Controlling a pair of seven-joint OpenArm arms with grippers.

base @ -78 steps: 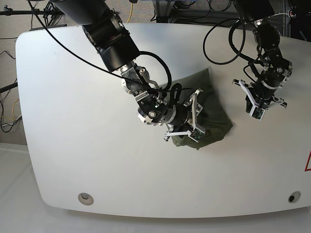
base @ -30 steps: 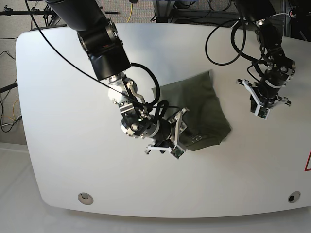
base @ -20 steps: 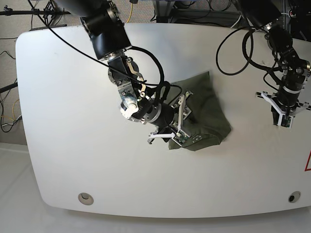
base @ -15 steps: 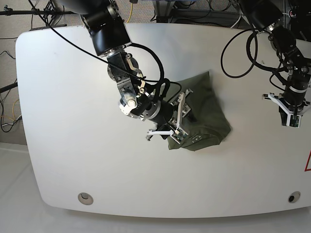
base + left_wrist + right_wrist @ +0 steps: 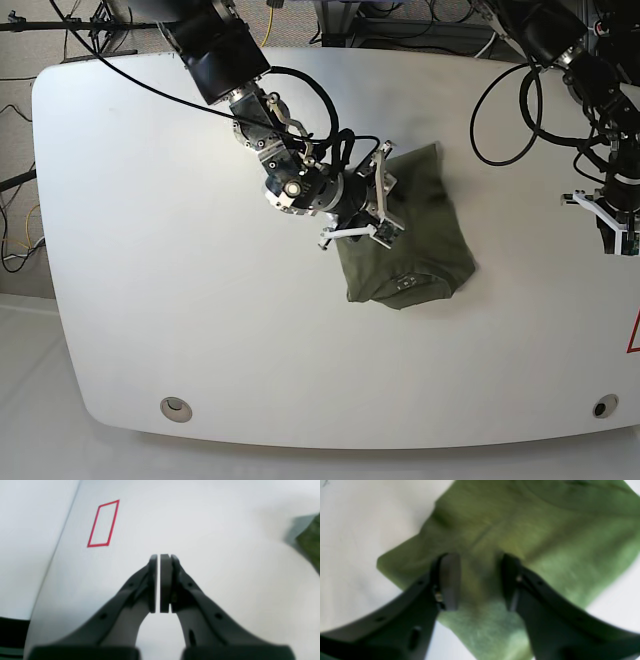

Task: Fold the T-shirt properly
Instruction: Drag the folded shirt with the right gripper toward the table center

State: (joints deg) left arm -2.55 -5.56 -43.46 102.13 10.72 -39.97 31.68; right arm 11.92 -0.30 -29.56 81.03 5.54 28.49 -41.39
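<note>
You have a white table (image 5: 150, 250) with rounded corners filling most of the base view. A round silver grommet (image 5: 177, 407) sits at seven o'clock, a darker one (image 5: 601, 407) at five o'clock. A red outlined rectangle (image 5: 103, 524) marks the tabletop at eleven o'clock in the left wrist view

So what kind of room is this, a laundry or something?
More likely a robotics lab: two black robot arms work over a bare white table holding one T-shirt, with cables trailing behind.
</note>
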